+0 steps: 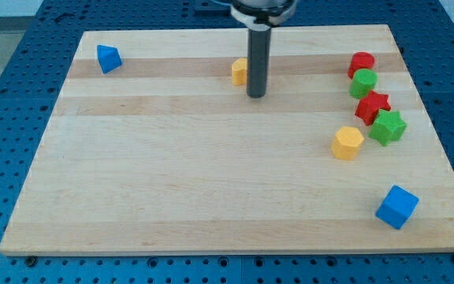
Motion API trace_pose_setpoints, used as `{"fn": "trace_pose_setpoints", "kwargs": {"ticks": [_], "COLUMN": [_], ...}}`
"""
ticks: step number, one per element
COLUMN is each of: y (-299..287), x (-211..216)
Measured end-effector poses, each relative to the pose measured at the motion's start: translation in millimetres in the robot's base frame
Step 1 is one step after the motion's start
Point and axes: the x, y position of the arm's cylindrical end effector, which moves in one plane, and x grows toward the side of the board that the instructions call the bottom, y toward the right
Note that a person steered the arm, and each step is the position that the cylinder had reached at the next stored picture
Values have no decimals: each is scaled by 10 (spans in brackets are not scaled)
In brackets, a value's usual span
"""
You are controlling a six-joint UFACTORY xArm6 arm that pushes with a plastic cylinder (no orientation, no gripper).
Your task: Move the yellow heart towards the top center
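Wooden tabletop (211, 189), pale planks, sitting on a blue perforated base (6, 95). Single camera view, eight blocks counted.

Yellow: 2. Yellow heart (239, 71) sits near the view's top centre, partly hidden by the rod (257, 61). Yellow hexagon (347, 143) is on the view's right, just left of the green star.

Blue: 2. Blue triangle-like block (109, 58) at the view's top left, well apart from everything else. Blue cube (397, 207) at the view's bottom right, alone.

Red: 2. Red rounded block (362, 63) at the view's top right, exact shape unclear. Red star (372, 106) lower in the same cluster.

Green: 2. Green rounded block (363, 82) directly under the red rounded one, touching it. Green star (388, 127) touching the red star on its lower right.

Those four red/green blocks form one column down the right side.

My tip (257, 95) is down on the tabletop just right of and slightly below the yellow heart; rod appears to touch or nearly touch the heart's right side, cannot tell which. No hand on this arm, so nothing to read as apart or together, just the bare rod.
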Motion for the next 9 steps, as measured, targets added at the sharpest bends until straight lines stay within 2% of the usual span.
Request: {"fn": "trace_pose_setpoints", "kwargs": {"ticks": [2,9], "y": [-2,-226], "x": [-18,-535]}}
